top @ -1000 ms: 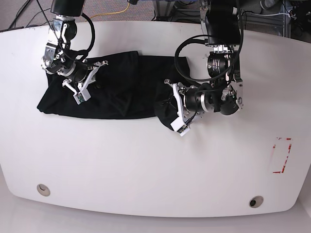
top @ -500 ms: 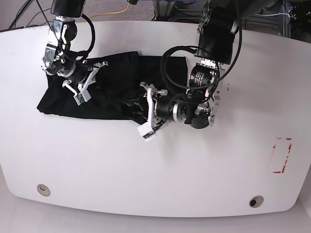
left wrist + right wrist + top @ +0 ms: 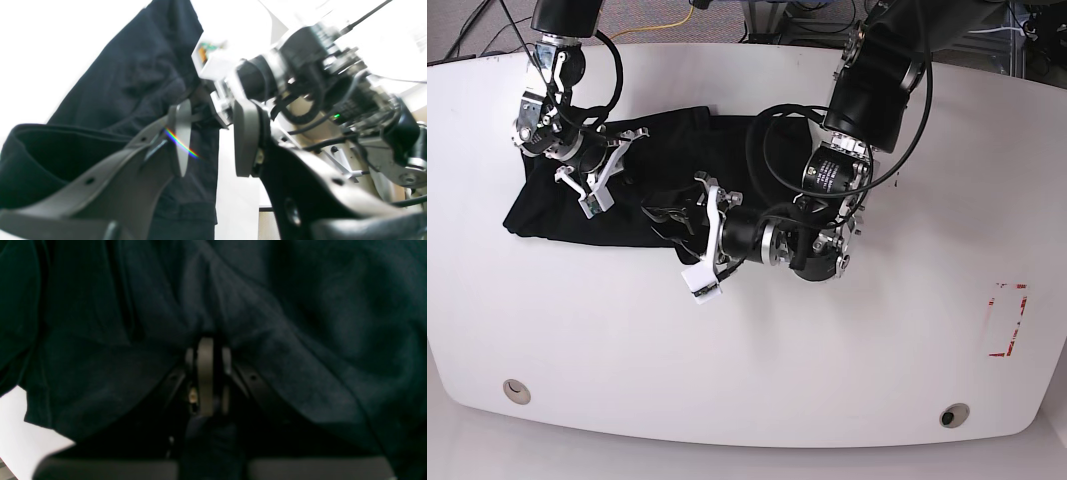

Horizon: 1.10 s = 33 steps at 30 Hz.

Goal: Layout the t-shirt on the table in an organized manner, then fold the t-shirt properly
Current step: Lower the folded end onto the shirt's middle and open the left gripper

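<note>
The right gripper [image 3: 208,373] is clenched on a bunched fold of the shirt [image 3: 642,195], black cloth spreading all around its pads. The left gripper [image 3: 211,136] stands parted with nothing between its pads; the shirt hangs just beyond and beside its one finger [image 3: 180,133]. The shirt lies on the table [image 3: 757,350] under and between both grippers.
</note>
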Each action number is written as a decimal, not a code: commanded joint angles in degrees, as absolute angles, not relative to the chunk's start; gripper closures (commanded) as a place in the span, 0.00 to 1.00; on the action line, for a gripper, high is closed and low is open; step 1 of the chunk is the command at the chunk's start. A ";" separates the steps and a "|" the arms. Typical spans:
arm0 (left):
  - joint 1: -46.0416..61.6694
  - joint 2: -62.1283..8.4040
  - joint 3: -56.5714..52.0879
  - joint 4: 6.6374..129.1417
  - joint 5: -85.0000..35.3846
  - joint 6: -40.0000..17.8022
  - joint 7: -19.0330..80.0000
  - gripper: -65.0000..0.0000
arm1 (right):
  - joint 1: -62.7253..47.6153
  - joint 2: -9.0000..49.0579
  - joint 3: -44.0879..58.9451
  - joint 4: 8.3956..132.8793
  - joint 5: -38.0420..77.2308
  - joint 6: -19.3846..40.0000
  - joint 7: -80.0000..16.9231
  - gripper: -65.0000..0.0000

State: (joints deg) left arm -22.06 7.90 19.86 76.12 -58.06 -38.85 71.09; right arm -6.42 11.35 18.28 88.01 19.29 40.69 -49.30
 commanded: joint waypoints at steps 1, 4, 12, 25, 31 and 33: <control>-24.13 5.85 19.38 77.05 -60.44 -39.08 70.02 0.69 | -6.11 11.82 18.33 88.13 16.92 40.00 -51.38 0.95; -24.22 2.07 17.54 78.02 -60.09 -38.99 69.85 0.69 | -6.11 11.82 18.33 88.13 16.92 40.00 -51.38 0.95; -21.67 -5.93 15.69 86.90 -51.56 -38.99 64.92 0.68 | -6.11 11.82 18.33 88.13 16.92 40.00 -51.38 0.95; -20.79 -3.56 15.69 87.08 -36.18 -28.79 57.27 0.31 | -6.11 11.74 18.33 88.13 16.92 40.00 -51.38 0.95; -21.85 0.31 15.69 80.75 -29.14 -24.84 55.25 0.29 | -6.11 11.74 18.33 88.13 16.92 40.00 -51.38 0.95; -22.46 1.54 15.69 78.73 -27.30 -24.66 55.25 0.29 | -6.11 11.74 18.33 88.13 16.92 40.00 -51.38 0.95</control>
State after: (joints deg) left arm -20.23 0.62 15.99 79.96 -28.27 -24.64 56.45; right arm -6.26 11.27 18.28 88.01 19.29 40.53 -49.47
